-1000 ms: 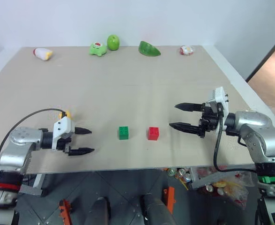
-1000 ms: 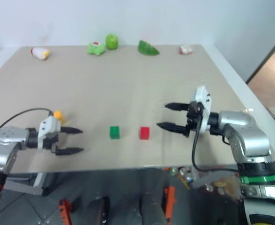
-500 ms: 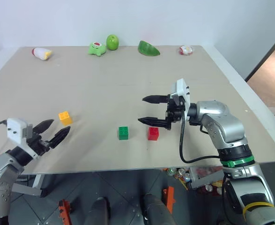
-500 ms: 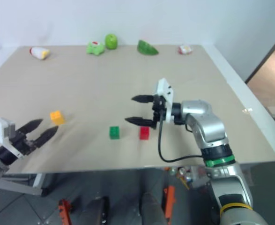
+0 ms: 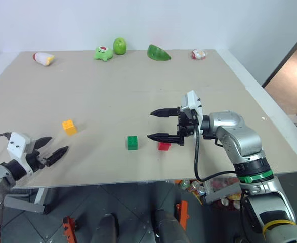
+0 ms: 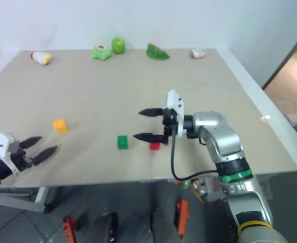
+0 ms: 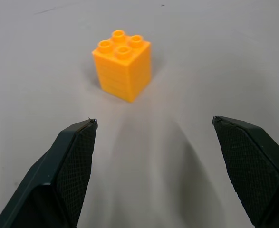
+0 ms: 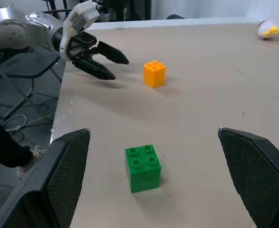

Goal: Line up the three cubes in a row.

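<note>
Glossy plastic yellow-orange cube (image 7: 121, 64) with studs — smooth, matt beige tabletop (image 7: 215, 57) — black finger pads (image 7: 75, 164) finely cross-hatched, matt.

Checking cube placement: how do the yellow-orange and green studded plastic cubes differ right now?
The yellow-orange studded plastic cube sits apart toward the table's left, ahead of the open left gripper; the green studded plastic cube sits mid-table beside the red cube, facing the open right gripper. Both stand upright, ungrasped.

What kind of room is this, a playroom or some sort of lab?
Probably a robot test lab: a plain table holds only small props, the building-block cubes and toys at its far edge, while cables and an office chair stand beside it.
</note>
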### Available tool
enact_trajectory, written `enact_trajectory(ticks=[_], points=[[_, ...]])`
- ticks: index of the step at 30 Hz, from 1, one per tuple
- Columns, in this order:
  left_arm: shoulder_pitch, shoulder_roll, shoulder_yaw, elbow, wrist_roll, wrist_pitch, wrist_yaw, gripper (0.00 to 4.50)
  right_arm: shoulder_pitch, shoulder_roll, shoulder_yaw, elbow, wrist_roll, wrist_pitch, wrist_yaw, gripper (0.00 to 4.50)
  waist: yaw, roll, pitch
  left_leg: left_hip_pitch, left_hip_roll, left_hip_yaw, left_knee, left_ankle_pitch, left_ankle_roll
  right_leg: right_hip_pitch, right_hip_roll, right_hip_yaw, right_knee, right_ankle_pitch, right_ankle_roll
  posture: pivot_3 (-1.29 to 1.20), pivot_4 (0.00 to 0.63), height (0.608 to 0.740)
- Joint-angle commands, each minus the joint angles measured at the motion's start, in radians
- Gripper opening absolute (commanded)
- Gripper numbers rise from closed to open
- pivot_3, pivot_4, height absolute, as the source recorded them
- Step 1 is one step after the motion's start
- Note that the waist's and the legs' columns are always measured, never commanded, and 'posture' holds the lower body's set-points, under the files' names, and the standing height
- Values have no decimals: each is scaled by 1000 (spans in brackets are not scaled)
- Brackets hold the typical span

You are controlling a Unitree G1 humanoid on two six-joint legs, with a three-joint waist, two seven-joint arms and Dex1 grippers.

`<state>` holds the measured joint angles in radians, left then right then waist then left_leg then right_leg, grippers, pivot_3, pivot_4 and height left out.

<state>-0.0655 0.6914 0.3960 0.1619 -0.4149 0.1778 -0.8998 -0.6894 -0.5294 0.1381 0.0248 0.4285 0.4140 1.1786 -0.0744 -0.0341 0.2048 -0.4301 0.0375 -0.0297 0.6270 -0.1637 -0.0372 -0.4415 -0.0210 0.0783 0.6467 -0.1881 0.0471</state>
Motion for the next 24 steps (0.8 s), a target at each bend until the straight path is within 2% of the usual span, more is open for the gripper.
enact_trajectory(ticks=[1, 14, 24], points=[[-95, 32, -38, 116, 36, -62, -41, 4013, 13, -17, -47, -86, 32, 21, -22, 4500, 2, 0, 0, 0, 0, 0, 0, 0, 0, 0, 0, 0, 0, 0, 0, 0, 150, 733], [-378, 87, -157, 539, 145, -223, -179, 4013, 80, -38, -61, -314, 141, 165, -82, 4500, 2, -1, 0, 0, 5, -1, -7, 0, 0, -1, 4, -2, 0, 0, 0, 0, 150, 733], [-489, 81, -189, 691, 187, -283, -205, 4013, 77, -46, -56, -318, 152, 179, -101, 4500, 2, -1, -1, 0, 7, 1, -4, 0, 0, 0, 5, -2, 0, 1, -2, 0, 150, 733]])
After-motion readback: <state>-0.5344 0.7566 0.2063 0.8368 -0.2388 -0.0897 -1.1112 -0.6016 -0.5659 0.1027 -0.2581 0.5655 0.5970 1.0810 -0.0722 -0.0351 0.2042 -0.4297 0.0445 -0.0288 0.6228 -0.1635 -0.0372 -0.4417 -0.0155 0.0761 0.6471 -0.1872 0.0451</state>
